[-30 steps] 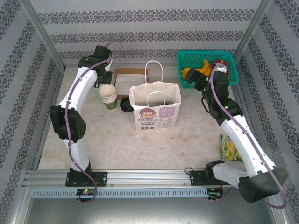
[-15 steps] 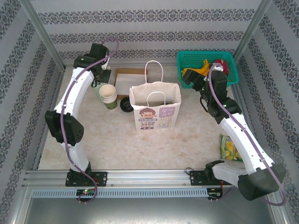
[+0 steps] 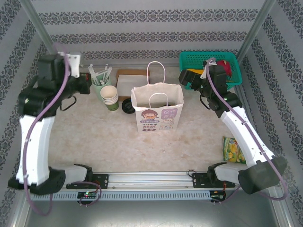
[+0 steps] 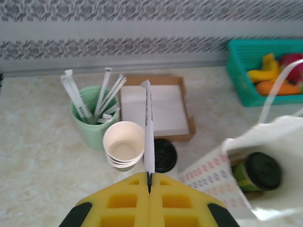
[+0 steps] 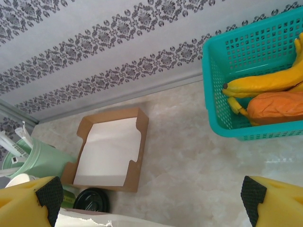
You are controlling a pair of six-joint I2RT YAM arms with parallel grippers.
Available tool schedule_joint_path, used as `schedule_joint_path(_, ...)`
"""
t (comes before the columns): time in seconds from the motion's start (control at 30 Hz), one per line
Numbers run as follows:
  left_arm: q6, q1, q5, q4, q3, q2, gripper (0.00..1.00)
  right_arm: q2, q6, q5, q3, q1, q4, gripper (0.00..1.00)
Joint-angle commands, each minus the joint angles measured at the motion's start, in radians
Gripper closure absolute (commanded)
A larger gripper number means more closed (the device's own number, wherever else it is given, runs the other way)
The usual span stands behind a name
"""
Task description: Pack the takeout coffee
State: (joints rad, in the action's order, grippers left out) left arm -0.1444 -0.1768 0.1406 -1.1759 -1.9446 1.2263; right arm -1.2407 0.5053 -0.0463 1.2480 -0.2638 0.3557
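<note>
The takeout coffee (image 4: pixel 261 171), a green cup with a black lid, stands inside the open white paper bag (image 4: pixel 222 179). My left gripper (image 4: pixel 149 176) is shut on the lower end of a white wrapped stick (image 4: pixel 148 127) that points away over the cup stack. In the top view the left gripper (image 3: pixel 88 86) hangs left of the mint-green mug (image 3: pixel 97 81), well left of the bag (image 3: pixel 157 109). My right gripper (image 3: pixel 185 78) hovers open and holds nothing, right of the bag and behind it; in the right wrist view the right gripper (image 5: pixel 151 210) has its fingers wide apart.
A stack of lidless cups (image 3: pixel 110 97) and a loose black lid (image 3: pixel 127 106) sit left of the bag. A brown tray of napkins (image 3: pixel 128 78) lies behind. A teal basket (image 3: pixel 203 59) of fruit is back right. A snack packet (image 3: pixel 233 150) lies near the right arm.
The left arm has swung left and up, away from the mug, with the wrapped stick in its gripper. The right gripper has drifted slightly left.
</note>
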Motion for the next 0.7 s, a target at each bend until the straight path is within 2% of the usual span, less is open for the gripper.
schedule_joint_path(0.0, -0.028, -0.009, 0.145, -0.022, 0.03, -0.091, 1.0, -0.015, -0.019, -0.028, 0.04, 0.008, 0.019, 0.02)
schedule_joint_path(0.1, -0.026, -0.009, 0.249, -0.018, 0.047, -0.146, 1.0, -0.032, -0.018, -0.047, 0.061, 0.008, 0.028, 0.02)
schedule_joint_path(0.17, -0.02, -0.008, 0.38, 0.01, 0.086, -0.166, 1.0, -0.043, -0.016, -0.059, 0.074, 0.008, 0.033, 0.02)
schedule_joint_path(0.23, -0.018, -0.008, 0.443, 0.03, 0.117, -0.17, 1.0, -0.051, -0.008, -0.067, 0.079, 0.006, 0.036, 0.02)
schedule_joint_path(0.3, -0.005, -0.009, 0.439, 0.027, 0.139, -0.164, 1.0, -0.052, 0.0, -0.077, 0.077, 0.007, 0.035, 0.02)
schedule_joint_path(0.43, 0.043, -0.008, 0.523, 0.023, 0.165, -0.133, 1.0, -0.052, -0.005, -0.099, 0.077, 0.005, 0.043, 0.02)
schedule_joint_path(0.67, 0.126, -0.015, 0.566, 0.021, 0.22, -0.085, 1.0, -0.059, -0.031, -0.125, 0.083, 0.005, 0.071, 0.03)
